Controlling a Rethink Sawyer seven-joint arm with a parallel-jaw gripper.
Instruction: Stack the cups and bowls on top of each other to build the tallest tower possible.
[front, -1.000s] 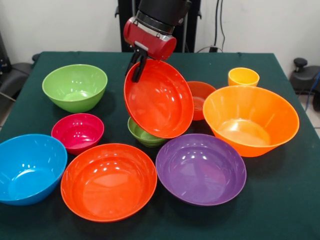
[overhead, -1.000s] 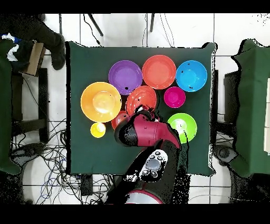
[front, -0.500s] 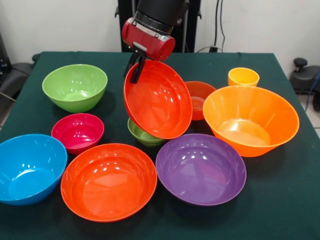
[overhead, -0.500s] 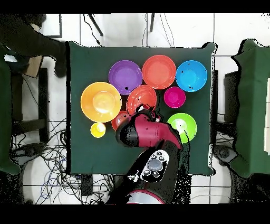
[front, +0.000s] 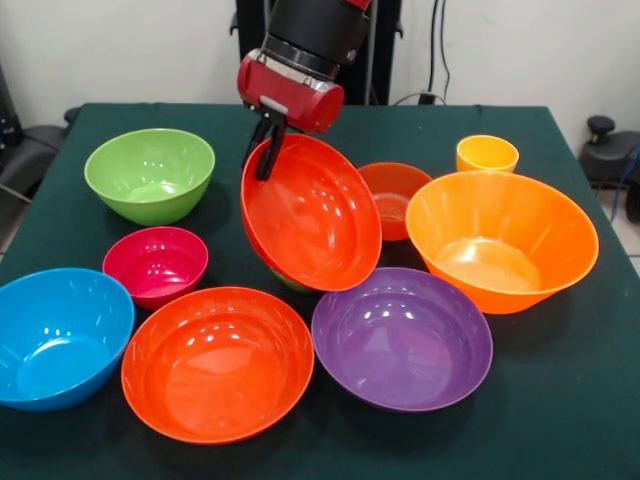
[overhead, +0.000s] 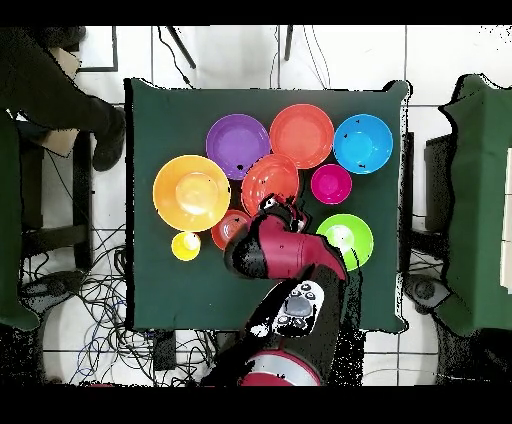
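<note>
My gripper (front: 268, 150) is shut on the upper rim of a wide red-orange bowl (front: 310, 215), which hangs tilted with its opening toward the camera. In the overhead view the same bowl (overhead: 270, 180) shows just beyond the gripper (overhead: 270, 207). Only a green sliver (front: 290, 287) of a small bowl shows under it. Behind sits a small red-orange bowl (front: 400, 195). A yellow cup (front: 487, 153) stands at the back right, beside a large orange bowl (front: 500, 235). No tower stands anywhere.
On the green cloth lie a purple bowl (front: 402, 335), a second wide red-orange bowl (front: 217, 360), a blue bowl (front: 55, 335), a magenta bowl (front: 155, 262) and a lime green bowl (front: 150, 172). A person's limb (overhead: 50, 90) shows at the overhead view's upper left.
The arm has shifted slightly left and lower in the front view with the tilted red-orange bowl, which now covers almost all of the small green bowl. The person at the overhead edge moved.
</note>
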